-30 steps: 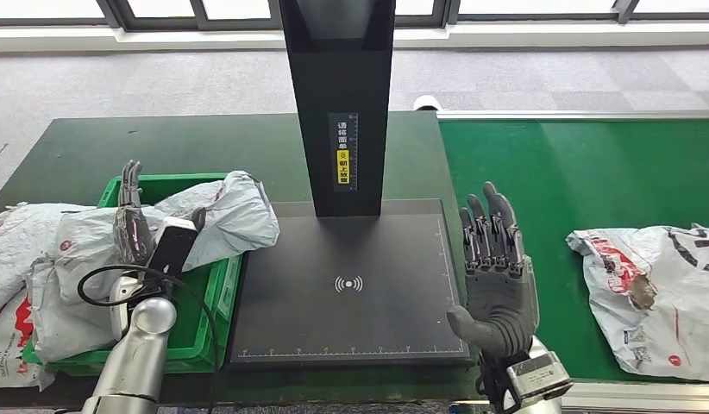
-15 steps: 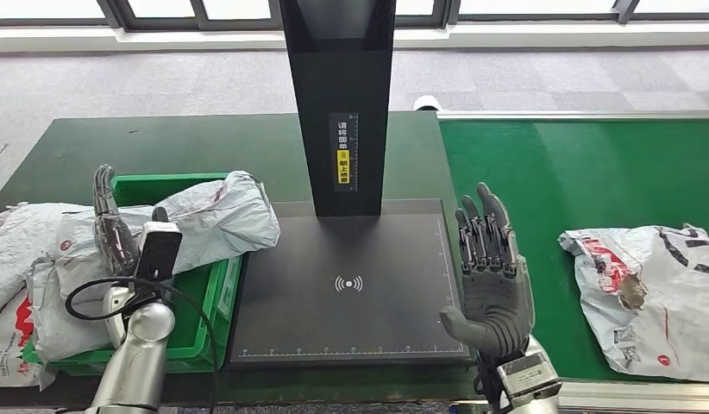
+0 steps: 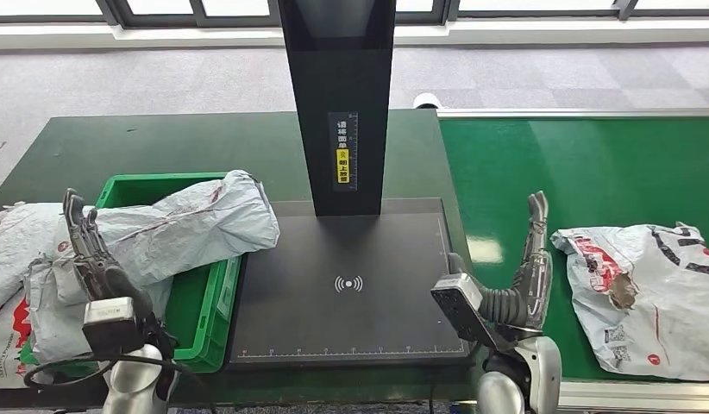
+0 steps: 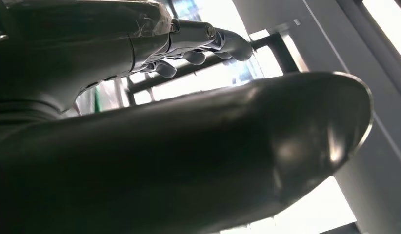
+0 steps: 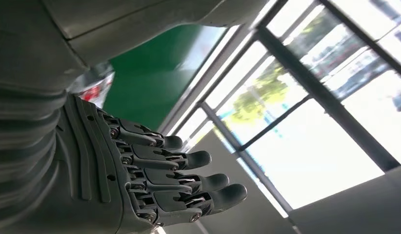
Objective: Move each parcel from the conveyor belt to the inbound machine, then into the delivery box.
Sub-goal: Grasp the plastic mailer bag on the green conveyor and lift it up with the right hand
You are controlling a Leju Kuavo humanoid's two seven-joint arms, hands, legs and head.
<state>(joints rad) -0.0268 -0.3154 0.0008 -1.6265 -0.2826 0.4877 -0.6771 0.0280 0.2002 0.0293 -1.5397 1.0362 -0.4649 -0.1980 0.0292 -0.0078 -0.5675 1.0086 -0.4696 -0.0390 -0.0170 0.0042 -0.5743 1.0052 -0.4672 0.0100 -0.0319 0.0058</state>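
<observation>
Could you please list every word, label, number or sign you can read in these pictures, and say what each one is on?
Black column of the scanner: a label with vertical Chinese characters on black and yellow, too small to read.
Scanner plate: a white wireless-wave sign, no words; ruler marks on its edges, unreadable.
Parcel on the belt: red and black print, too blurred to read.
Parcels in the green box: red marks, unreadable.

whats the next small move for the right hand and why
Probably reach the right hand sideways to the parcel on the conveyor belt: the hand is open beside it, and the inbound machine's scan pad is bare.
</observation>
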